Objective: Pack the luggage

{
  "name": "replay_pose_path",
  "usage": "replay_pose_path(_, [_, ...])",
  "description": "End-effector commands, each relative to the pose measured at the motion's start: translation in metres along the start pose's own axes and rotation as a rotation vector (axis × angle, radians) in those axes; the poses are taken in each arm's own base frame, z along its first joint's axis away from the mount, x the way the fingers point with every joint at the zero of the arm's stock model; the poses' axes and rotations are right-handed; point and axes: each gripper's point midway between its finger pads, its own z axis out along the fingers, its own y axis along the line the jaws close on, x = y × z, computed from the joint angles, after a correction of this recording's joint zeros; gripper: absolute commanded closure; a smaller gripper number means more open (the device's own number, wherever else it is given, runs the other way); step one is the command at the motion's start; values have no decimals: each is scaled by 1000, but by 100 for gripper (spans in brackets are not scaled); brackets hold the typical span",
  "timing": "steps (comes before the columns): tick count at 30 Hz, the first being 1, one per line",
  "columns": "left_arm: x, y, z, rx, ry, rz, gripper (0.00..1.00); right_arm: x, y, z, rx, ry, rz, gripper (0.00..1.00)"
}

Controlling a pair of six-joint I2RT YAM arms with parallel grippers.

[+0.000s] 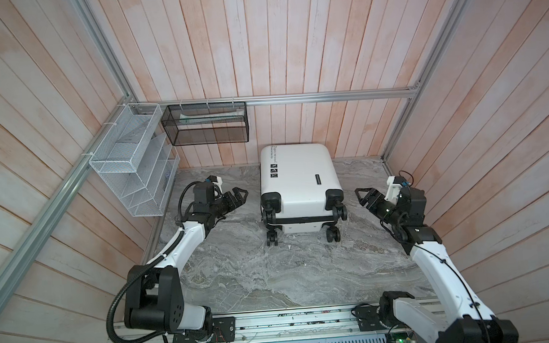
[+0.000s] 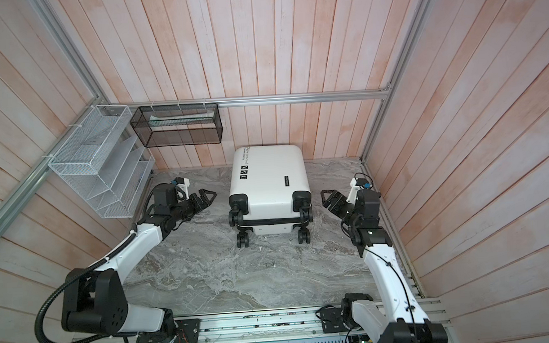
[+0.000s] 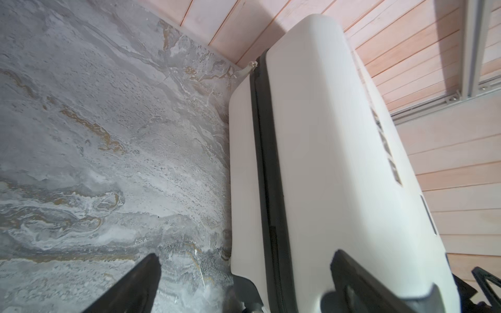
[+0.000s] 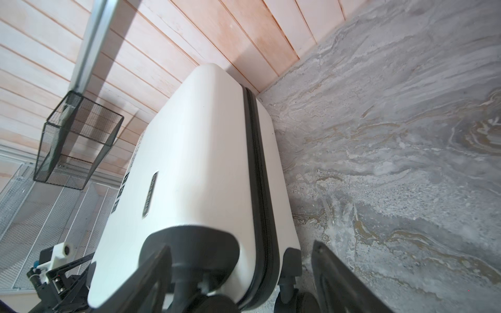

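The luggage (image 1: 299, 177) lies flat and closed on the table (image 1: 240, 277), so I hold my left gripper (image 1: 241, 196) and right gripper (image 1: 360, 198) spread wide and empty, one near each side of its wheel end, probably to reach its zipper (image 4: 257, 168) from both sides.
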Motion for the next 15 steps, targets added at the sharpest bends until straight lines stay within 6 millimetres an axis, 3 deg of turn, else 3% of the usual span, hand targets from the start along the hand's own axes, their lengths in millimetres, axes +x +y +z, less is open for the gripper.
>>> replay_pose_path(1, [12,-2,-17,19,-6,29,0,31,3,-13,21,54,-78,17])
replay_pose_path(4, [21,-1,-28,24,-15,26,0,58,18,-20,18,81,-170,13])
replay_pose_path(7, [32,2,-34,26,-12,13,0,77,18,-20,75,94,-247,11])
replay_pose_path(15, [41,2,-33,54,-1,-14,0,94,6,-8,229,144,-391,10])
